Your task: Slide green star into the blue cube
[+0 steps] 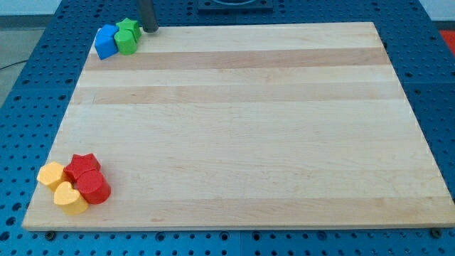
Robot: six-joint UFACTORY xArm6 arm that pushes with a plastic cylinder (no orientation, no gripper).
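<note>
My tip, a bare rod with no pincer, sits just right of green star, with blue cube beyond it; further pushing risks shoving both off the table corner.

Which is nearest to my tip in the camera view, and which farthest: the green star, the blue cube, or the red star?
From my tip at the view's top left:
1. Green star, just left of my tip.
2. Blue cube, left of the green blocks.
3. Red star, far off at the bottom left.
</note>
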